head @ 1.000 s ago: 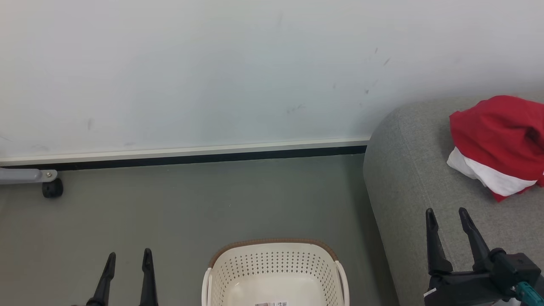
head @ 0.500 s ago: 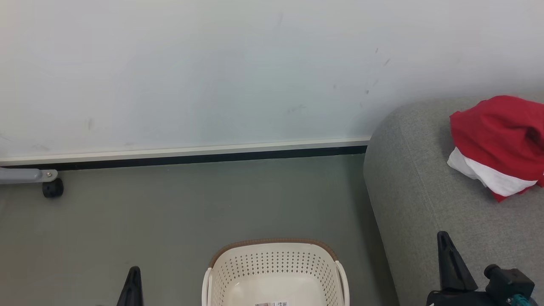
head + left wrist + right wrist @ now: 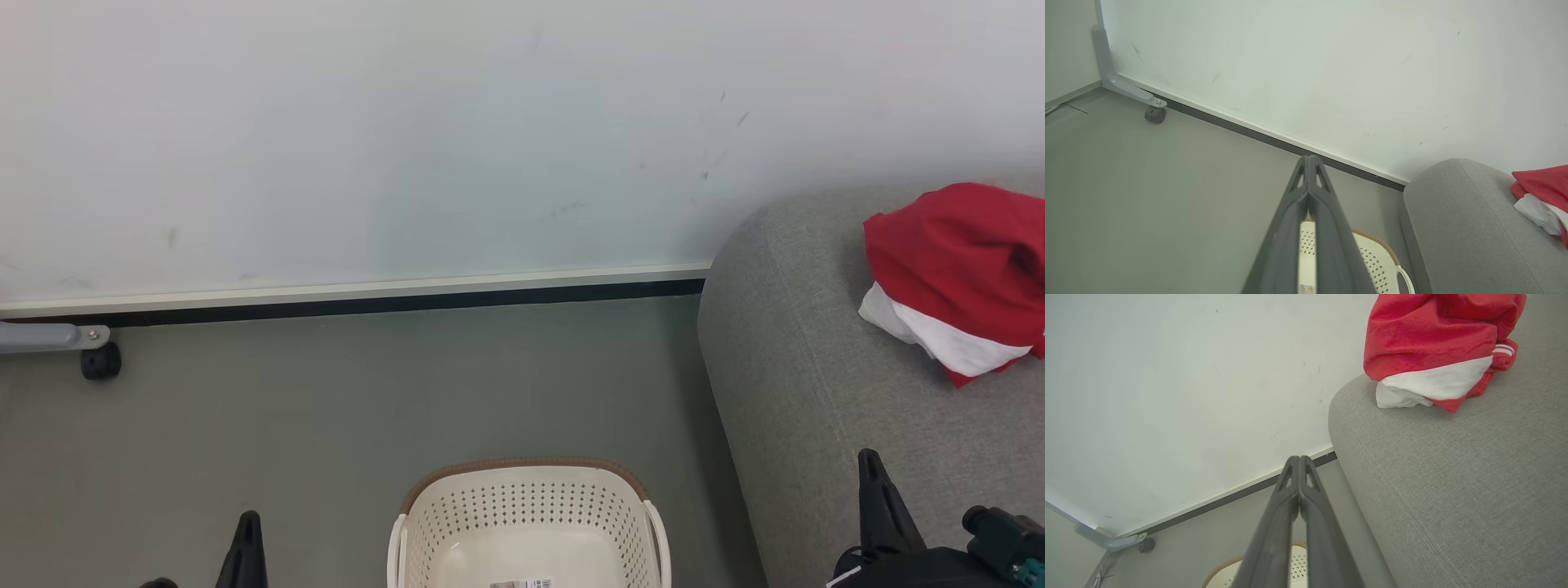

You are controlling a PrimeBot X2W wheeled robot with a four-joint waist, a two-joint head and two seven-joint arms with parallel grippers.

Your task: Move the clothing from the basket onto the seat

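Observation:
The clothing (image 3: 959, 278) is a bunched red garment with a white inner side, lying on the grey seat (image 3: 808, 384) at the right; it also shows in the right wrist view as the clothing (image 3: 1437, 347) on the seat (image 3: 1453, 490). The cream basket (image 3: 529, 523) with a brown rim stands on the floor at bottom centre, and the part of its inside that shows holds no fabric. My left gripper (image 3: 247, 523) is shut at the lower left, holding nothing; in its wrist view the left gripper (image 3: 1309, 158) has its fingers pressed together. My right gripper (image 3: 870, 459) is shut over the seat's front, well short of the clothing.
A white wall panel (image 3: 408, 139) with a dark baseboard runs behind the grey floor (image 3: 286, 408). A grey frame leg with a black caster (image 3: 100, 361) sits at the far left by the wall. The seat's rounded corner stands right of the basket.
Both grippers have gone from open to shut, and both have drawn back toward the bottom edge of the head view. The clothing and basket have not moved.

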